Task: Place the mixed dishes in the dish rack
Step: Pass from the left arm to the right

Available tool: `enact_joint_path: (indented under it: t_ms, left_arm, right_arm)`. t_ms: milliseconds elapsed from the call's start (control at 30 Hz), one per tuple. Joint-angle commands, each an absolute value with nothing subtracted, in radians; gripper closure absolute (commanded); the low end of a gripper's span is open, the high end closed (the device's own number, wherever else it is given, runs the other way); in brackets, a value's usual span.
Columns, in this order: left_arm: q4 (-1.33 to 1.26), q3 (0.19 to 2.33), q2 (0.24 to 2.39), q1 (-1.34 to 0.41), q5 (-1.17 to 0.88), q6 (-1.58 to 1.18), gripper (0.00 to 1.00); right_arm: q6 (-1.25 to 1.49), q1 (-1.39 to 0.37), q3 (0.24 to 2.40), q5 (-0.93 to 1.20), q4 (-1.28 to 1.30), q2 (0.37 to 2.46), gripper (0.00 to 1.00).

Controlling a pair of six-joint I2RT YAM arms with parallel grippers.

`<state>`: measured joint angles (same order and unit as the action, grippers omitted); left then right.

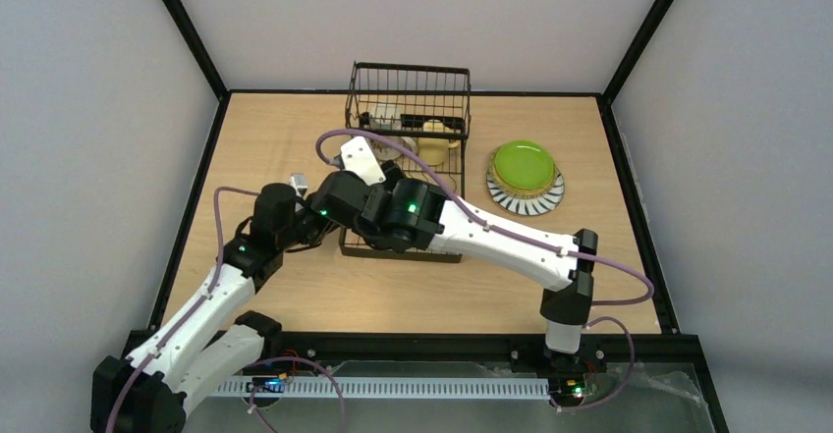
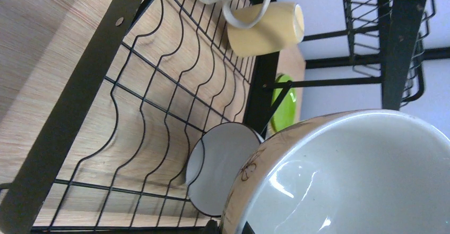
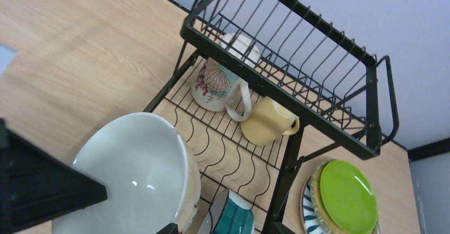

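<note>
The cream bowl (image 2: pixel 350 181) fills the left wrist view, tilted over the near end of the black wire dish rack (image 2: pixel 69 112), and my left gripper (image 2: pixel 233 228) is shut on its rim. Below it the teal-and-white bowl (image 3: pixel 236 218) lies on its side on the rack's floor. My right gripper (image 3: pixel 223 228) is open above that bowl. The printed white mug (image 3: pixel 215 85) and the pale yellow mug (image 3: pixel 265 121) lie farther back in the rack. In the top view both arms cover the near half of the rack (image 1: pixel 408 80).
A stack of plates sits on the table right of the rack: lime green plate (image 1: pixel 523 165) on a tan plate (image 3: pixel 316 191) on a striped-rim white plate (image 1: pixel 538 200). The raised wire basket (image 3: pixel 318 80) spans the rack's far end. Black frame posts line the table edges.
</note>
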<state>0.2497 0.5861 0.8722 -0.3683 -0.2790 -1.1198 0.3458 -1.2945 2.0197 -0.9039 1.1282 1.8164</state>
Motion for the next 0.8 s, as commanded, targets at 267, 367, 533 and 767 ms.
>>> enact_joint_path:
  t_ms: [267, 367, 533, 767]
  left_arm:
    - [-0.038, 0.451, 0.748, -0.353, -0.274, -1.360, 0.98]
    - [-0.034, 0.449, 0.751, -0.353, -0.277, -1.359, 0.98]
    - [-0.004, 0.445, 0.743, -0.353, -0.262, -1.347, 0.98]
    - [0.023, 0.441, 0.766, -0.353, -0.255, -1.325, 0.98]
  right_arm:
    - [0.532, -1.270, 2.076, -0.978, 1.244, 1.916, 0.00]
    - [0.531, -1.270, 2.081, -0.960, 1.241, 1.920, 0.00]
    - [0.527, -1.270, 2.104, -0.931, 1.247, 1.918, 0.00]
    - [0.523, -1.270, 2.130, -0.887, 1.246, 1.909, 0.00]
